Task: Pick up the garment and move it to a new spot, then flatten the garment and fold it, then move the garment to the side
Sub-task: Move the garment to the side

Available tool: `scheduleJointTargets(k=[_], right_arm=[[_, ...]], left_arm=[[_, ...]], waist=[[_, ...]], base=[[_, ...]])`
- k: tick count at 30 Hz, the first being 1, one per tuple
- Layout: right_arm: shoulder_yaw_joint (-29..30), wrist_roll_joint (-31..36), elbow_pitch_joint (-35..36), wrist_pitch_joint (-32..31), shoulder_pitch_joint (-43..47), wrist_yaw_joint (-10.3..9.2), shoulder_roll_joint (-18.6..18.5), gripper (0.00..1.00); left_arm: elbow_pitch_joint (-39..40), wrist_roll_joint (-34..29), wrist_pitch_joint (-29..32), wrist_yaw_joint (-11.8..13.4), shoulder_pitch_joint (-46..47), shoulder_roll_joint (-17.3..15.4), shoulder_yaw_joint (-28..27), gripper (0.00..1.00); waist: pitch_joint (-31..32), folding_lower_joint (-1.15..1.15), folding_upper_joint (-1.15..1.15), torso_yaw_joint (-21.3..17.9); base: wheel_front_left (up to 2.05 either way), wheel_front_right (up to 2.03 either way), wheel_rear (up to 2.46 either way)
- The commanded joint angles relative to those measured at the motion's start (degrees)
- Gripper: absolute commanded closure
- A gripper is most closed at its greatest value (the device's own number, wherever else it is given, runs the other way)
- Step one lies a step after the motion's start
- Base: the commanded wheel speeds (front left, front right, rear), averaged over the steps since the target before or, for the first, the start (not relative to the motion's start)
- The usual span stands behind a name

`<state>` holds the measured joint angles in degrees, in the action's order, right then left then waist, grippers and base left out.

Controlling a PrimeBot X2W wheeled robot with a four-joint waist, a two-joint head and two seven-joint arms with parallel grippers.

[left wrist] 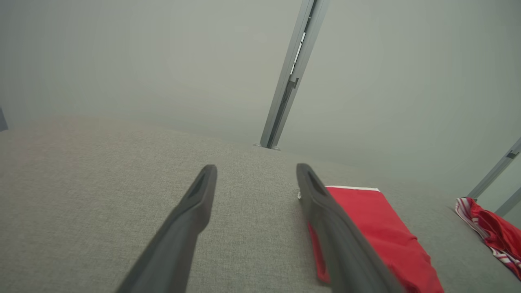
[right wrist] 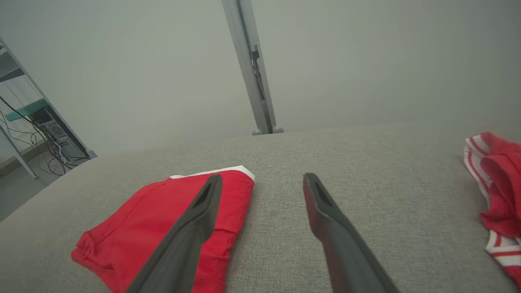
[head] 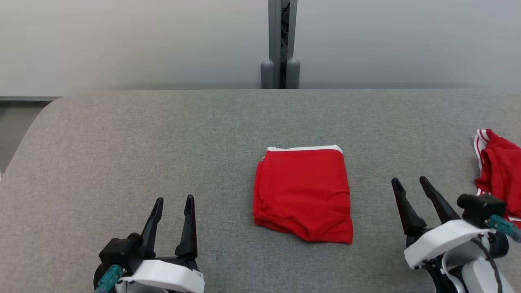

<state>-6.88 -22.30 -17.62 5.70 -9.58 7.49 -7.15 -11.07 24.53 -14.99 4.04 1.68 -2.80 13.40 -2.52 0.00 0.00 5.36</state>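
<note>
Grey fabric-covered table (head: 122,134) before a pale wall and grey upright post (head: 281,44). Folded red garment with white waistband (head: 303,193) lies mid-table, bare surface on either side. Left end effector (head: 174,198) and right end effector (head: 409,180) flank it, fingers spread, empty. Crumpled red white-striped cloth (head: 498,167) lies at the right edge.

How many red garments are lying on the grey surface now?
2. The folded garment lies flat in the middle of the grey surface. The crumpled striped garment lies at the right edge, partly cut off by the picture, so more may be hidden there.
</note>
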Motion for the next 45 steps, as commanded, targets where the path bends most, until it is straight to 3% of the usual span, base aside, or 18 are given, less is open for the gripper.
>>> scheduleJointTargets(k=[1, 8, 13, 33, 34, 35, 36, 37, 45], right_arm=[[-0.27, -2.64, -0.69, -1.65, -1.38, 0.01, -0.89, 0.0], [-1.6, -13.88, -5.4, -9.74, -6.01, 0.01, -3.13, 0.0], [-2.88, -18.02, -9.76, -13.58, -8.55, 0.01, -5.06, 0.0], [-9.86, -25.87, -19.5, -15.17, -14.12, 0.01, -6.1, 0.0], [-10.27, -25.99, -19.84, -15.07, -14.35, 0.01, -6.2, 0.17], [-10.64, -26.31, -20.18, -15.05, -14.51, 0.01, -6.28, 0.56], [-11.24, -26.34, -20.35, -14.77, -14.66, 0.01, -6.44, 0.73], [-11.74, -26.31, -20.34, -14.45, -14.74, 0.01, -6.6, 1.0], [-16.68, -25.14, -19.29, -10.62, -16.94, 0.01, -9.49, 1.0]], left_arm=[[-0.06, -0.42, -0.14, 0.06, 1.16, -0.22, 0.27, 0.0], [-0.54, -0.92, -0.14, 0.58, 2.65, -0.28, 2.08, 0.0], [-0.54, -0.88, -0.14, 0.7, 3.32, -0.27, 3.52, 0.0], [0.6, 0.0, -0.14, 2.23, 4.53, -0.23, 6.01, 0.0], [0.62, 0.02, -0.14, 2.29, 4.55, -0.22, 6.07, 0.0], [0.67, 0.08, -0.14, 2.36, 4.57, -0.23, 6.07, 0.0], [0.72, 0.08, -0.14, 2.43, 4.6, -0.23, 6.08, 0.0], [0.76, 0.09, -0.14, 2.49, 4.66, -0.22, 6.09, 0.0], [1.01, -0.22, -0.14, 2.48, 4.93, -0.23, 5.53, 0.0]], waist=[[-1.55, 0.0, 0.0, 1.56], [-4.57, 0.0, 0.0, 5.79], [-6.4, 0.0, 0.0, 8.82], [-9.35, 0.0, 0.0, 14.72], [-9.39, 0.0, 0.0, 14.8], [-9.41, 0.0, 0.0, 14.84], [-9.44, 0.0, 0.0, 14.86], [-9.44, 0.0, 0.0, 14.84], [-8.69, 0.0, 0.0, 12.7]], base=[[0.0, 0.0, 0.0], [0.0, 0.0, 0.0], [0.0, 0.0, 0.0], [0.0, 0.0, 0.0], [0.0, 0.0, 0.0], [0.0, 0.0, 0.0], [0.0, 0.0, 0.0], [0.0, 0.0, 0.0], [0.0, 0.0, 0.0]])
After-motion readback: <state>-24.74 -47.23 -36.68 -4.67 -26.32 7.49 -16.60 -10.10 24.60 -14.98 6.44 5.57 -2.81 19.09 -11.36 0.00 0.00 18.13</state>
